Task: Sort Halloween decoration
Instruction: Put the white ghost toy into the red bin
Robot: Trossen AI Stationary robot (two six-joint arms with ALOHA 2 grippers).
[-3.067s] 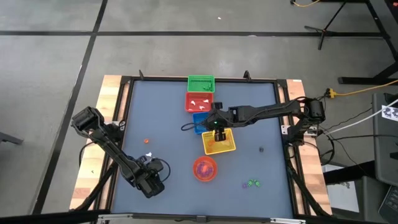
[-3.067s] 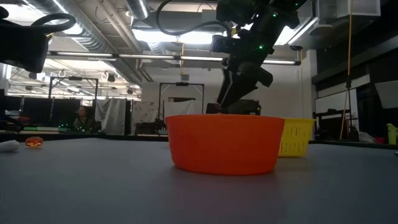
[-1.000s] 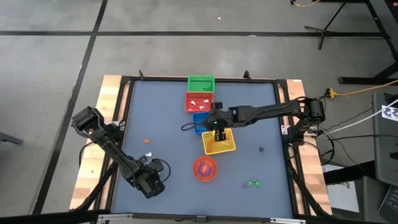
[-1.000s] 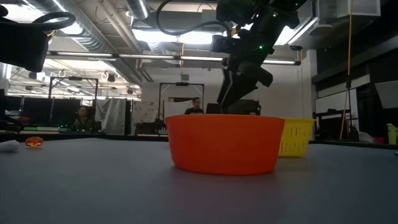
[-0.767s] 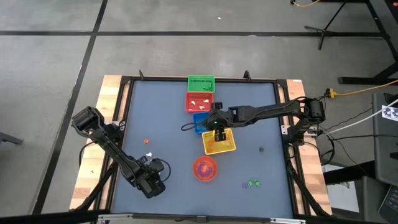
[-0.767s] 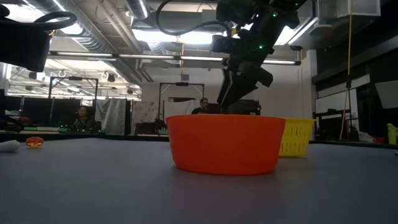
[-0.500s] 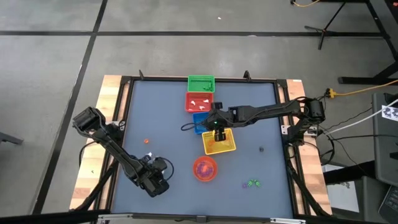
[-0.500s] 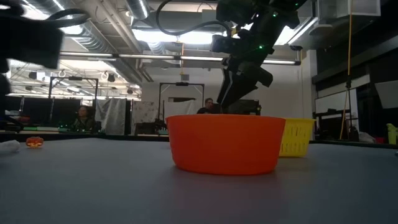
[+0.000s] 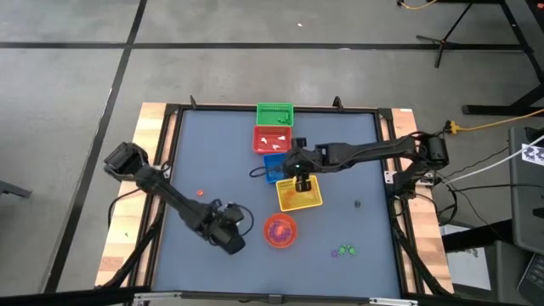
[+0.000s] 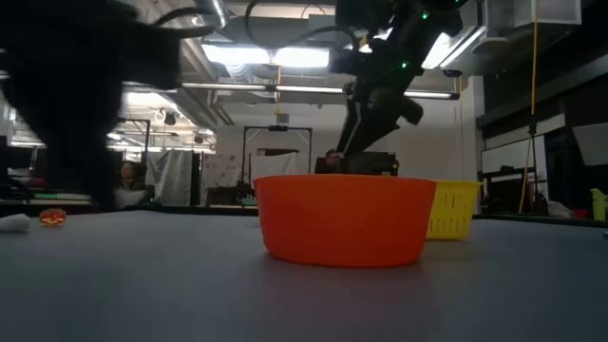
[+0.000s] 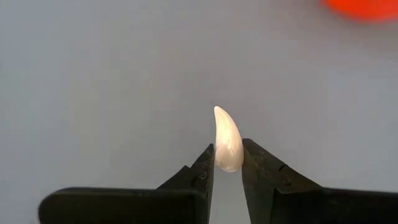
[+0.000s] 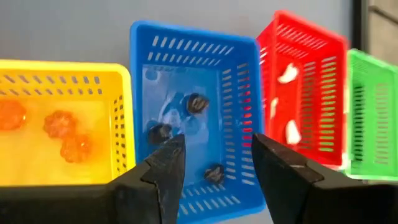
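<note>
I have a white fang (image 11: 227, 140) pinched between the left gripper (image 9: 231, 237)'s jaws, tip pointing away from the wrist, lifted clear of the desk (image 9: 212, 153). That arm sits low on the left side, just beside the orange bowl (image 9: 280, 230). The right gripper (image 12: 214, 165) hangs over the basket row with its jaws spread and nothing in them, above the back edge of the yellow basket.

Where the rest lies: white pieces are in the red basket (image 9: 273, 138), dark ones in the blue, orange ones in the yellow basket (image 9: 298, 194). The green basket (image 9: 274, 113) is at the far end of the row; I cannot tell what is in it. Loose on the desk I see an orange trinket (image 9: 200, 193) on the left, a dark trinket (image 9: 357, 203) on the right, and green trinkets (image 9: 343, 251) near the front right.

I judge this as the carry step: the fang is picked and needs delivering. It belongs with the other white pieces, so my next move is to take the left arm across to the red basket, keeping clear of the right arm parked beside it, and release only once I am squarely over the opening.
</note>
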